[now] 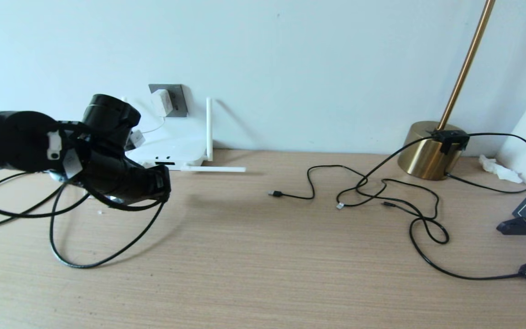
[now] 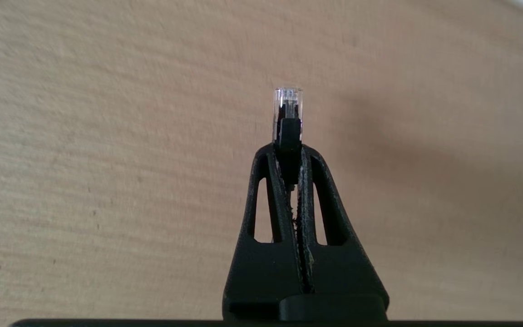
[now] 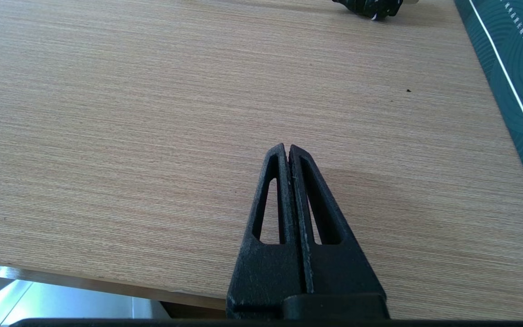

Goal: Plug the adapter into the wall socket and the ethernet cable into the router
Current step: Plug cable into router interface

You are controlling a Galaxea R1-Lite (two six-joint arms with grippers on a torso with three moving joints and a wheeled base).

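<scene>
- The table [image 1: 263,283] carries everything, and the router [image 1: 171,153] lies flat at its far left, against the wall, with one antenna upright and one lying on the wood. Its dark ports face toward the robot.
- The wall socket [image 1: 178,98] is just above the router, and the adapter [image 1: 160,103] sits already in it, so I judge that only the cable step remains.
- The left gripper [image 2: 288,150] hangs above the table, in front of the router. Its fingers are clamped on the ethernet cable [image 1: 103,256], just behind the clear plug [image 2: 288,111].
- The cable itself falls in loose loops on the left part of the table, under the arm.
- The plug stands out straight beyond the fingertips, and its long axis is in line with the fingers. In the left wrist view it points at bare wood, not at the ports.
- To do this step well, I think the wrist must turn until the plug axis is level and aimed at a port, then push straight in, with slack left in the loops.
- The right gripper [image 3: 287,150] rests idle over the near table edge, its fingers pressed together on nothing.
</scene>
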